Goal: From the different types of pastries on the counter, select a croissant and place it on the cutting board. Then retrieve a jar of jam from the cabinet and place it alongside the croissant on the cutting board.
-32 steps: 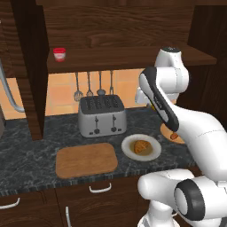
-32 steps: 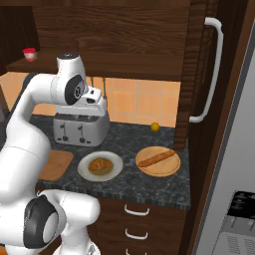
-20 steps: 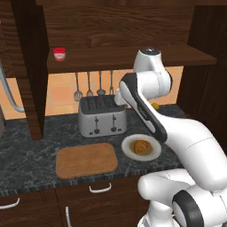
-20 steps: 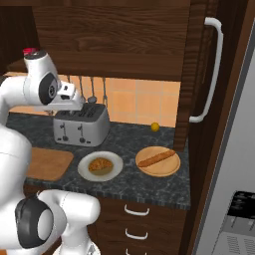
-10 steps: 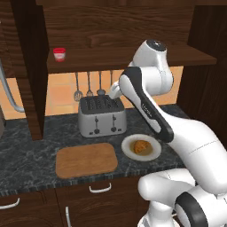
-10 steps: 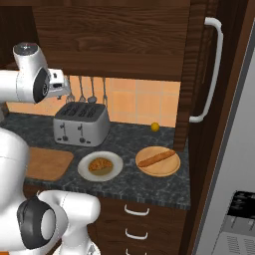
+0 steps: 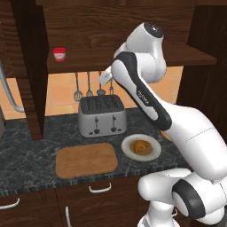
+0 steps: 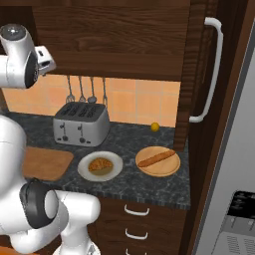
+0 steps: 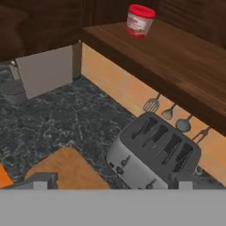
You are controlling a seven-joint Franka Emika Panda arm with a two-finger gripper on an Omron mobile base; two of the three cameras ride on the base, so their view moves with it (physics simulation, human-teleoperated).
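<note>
Hand view cuts off the cutting board [image 9: 66,170] at its bottom edge, and the toaster [image 9: 152,154] is partly cropped too. The gripper is open: in the hand view its fingers are far apart at the bottom edge. The jar of jam [image 9: 140,20] stands upright on the cabinet [image 7: 133,31] shelf. The croissant [image 7: 141,146] lies on a white plate [image 7: 128,148] on the counter [image 7: 26,150], just beside the bare board.

A home kitchen; a toaster [image 7: 102,116] is sitting on the dark marbled counter [image 7: 31,153]; utensils [image 7: 88,87] are hanging against orange tiles [image 8: 132,104]; drawers [image 8: 137,226] are running below.
</note>
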